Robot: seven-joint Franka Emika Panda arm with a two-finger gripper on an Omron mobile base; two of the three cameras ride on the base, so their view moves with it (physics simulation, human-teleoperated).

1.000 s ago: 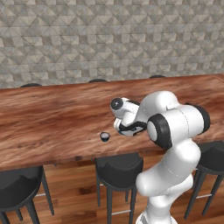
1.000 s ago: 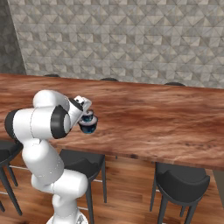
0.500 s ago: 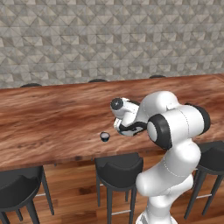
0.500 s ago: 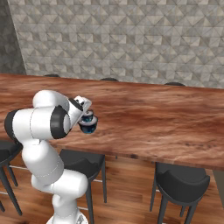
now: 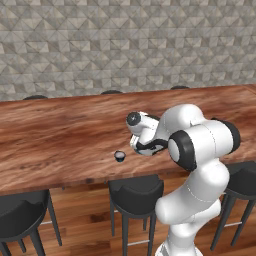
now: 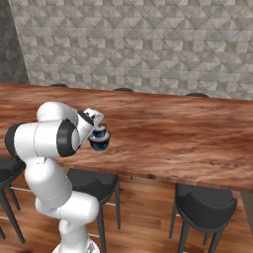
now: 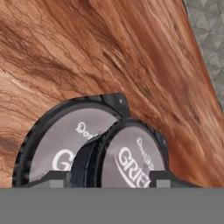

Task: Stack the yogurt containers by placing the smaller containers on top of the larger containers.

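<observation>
In the hand view the widest yogurt container [image 7: 52, 148] stands on the wooden counter [image 7: 87, 52]. The medium container [image 7: 131, 162] sits upright on its pale lid, toward the lid's right side. My gripper [image 7: 109, 179] reaches down over the pair, with one fingertip [image 7: 54, 178] on each side of the medium cup; contact is unclear. The right base view shows the blue stack [image 6: 100, 141] under my hand [image 6: 94, 121], near the counter's front edge. The tiny container [image 5: 119, 156] stands alone on the counter, a short way left of my hand in the left base view.
Black stools [image 5: 135, 187] [image 6: 202, 202] stand under the counter's front edge. A grey tiled wall [image 5: 125, 45] runs behind the counter. Bare wood stretches left and right of the stack.
</observation>
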